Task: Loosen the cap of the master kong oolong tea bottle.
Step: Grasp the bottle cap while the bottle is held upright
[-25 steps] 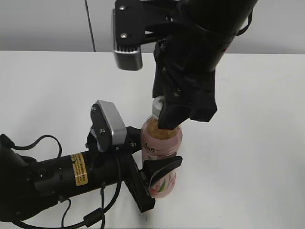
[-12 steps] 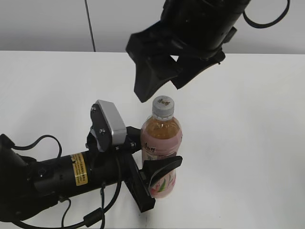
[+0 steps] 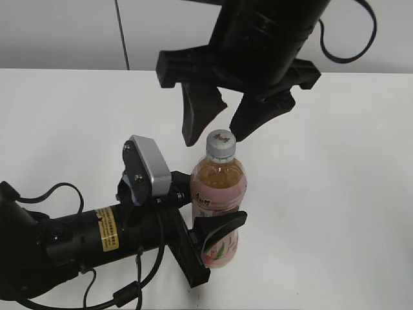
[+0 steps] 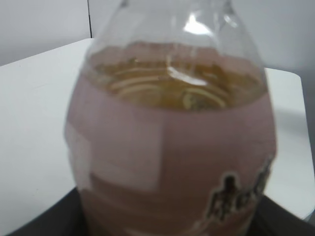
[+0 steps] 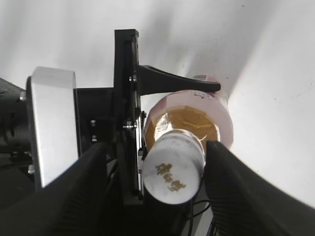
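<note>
Exterior view, left to right: your left tool [image 3: 210,248] is clamped on the lower body of the bottle [image 3: 218,210], which stands upright on the white table [image 3: 335,194] near its front edge. One finger [image 3: 219,223] wraps across the pink label; the other sits behind it. Left wrist view just shows the bottle [image 4: 172,137] filling the frame at close range, tea level up near the shoulder, so the hold looks solid. Leave it alone.

The cap [image 3: 221,143] is white, on top of the bottle, bare, nothing touching it.

Your right tool [image 3: 216,129] hangs just above the cap, spread wide, one finger to each side. In the right wrist view the cap [image 5: 173,174] sits between the two blurred fingers [image 5: 74,194] but reads closer to the right-hand one, so I'd say centring is off.

To do the step well:
- Centre over the cap first, then come straight down until the pads are level with the ribbed rim, not the neck below it.
- Close firmly; ribbed plastic slips under a light pinch.
- Twist about the bottle's vertical axis, no side load, or you'll tip it in the left hold.
- Cap only needs loosening, so a short turn should do.
</note>
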Motion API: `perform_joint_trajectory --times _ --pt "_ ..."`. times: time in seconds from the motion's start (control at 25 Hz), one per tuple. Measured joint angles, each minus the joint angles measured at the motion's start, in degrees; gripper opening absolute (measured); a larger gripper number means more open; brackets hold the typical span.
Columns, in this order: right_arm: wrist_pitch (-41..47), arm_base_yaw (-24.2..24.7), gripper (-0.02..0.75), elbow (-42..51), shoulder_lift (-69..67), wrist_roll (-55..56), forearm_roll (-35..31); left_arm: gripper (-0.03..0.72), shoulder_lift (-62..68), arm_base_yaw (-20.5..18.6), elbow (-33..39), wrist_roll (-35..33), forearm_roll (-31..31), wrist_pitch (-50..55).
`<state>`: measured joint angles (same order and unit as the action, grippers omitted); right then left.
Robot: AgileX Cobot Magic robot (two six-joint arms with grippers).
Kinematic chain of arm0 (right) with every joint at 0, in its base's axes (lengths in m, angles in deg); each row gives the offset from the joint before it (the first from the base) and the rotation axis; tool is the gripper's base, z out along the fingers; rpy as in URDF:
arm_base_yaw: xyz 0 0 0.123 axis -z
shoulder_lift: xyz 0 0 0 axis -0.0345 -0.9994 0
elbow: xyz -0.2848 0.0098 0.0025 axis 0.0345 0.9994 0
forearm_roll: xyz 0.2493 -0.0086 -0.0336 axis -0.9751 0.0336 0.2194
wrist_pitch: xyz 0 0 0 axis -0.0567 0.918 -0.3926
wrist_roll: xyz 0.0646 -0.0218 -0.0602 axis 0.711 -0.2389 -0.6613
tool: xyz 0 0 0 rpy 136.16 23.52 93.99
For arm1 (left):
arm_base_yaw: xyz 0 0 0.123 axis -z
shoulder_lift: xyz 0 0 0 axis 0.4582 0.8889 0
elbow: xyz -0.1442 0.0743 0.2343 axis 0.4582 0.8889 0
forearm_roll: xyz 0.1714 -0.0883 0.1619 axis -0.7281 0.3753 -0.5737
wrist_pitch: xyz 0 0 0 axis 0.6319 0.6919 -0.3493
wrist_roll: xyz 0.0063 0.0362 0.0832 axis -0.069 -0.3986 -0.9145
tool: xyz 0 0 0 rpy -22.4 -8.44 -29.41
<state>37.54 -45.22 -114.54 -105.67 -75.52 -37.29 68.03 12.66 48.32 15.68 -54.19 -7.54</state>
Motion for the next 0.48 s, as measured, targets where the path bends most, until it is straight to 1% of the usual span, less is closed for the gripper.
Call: perform_joint_trajectory --times 0.2,0.28,0.4,0.48 --pt "0.0 0.0 0.469 0.0 -1.6 0.2 0.3 0.385 0.0 0.0 0.0 0.0 0.0 0.0" --pt "0.0 0.0 0.455 0.0 -1.6 0.2 0.4 0.385 0.0 0.0 0.0 0.0 0.0 0.0" --pt "0.1 0.0 0.395 0.0 -1.6 0.1 0.7 0.385 0.0 0.0 0.0 0.0 0.0 0.0" --pt "0.4 0.0 0.321 0.0 -1.6 -0.7 1.3 0.385 0.0 0.0 0.0 0.0 0.0 0.0"
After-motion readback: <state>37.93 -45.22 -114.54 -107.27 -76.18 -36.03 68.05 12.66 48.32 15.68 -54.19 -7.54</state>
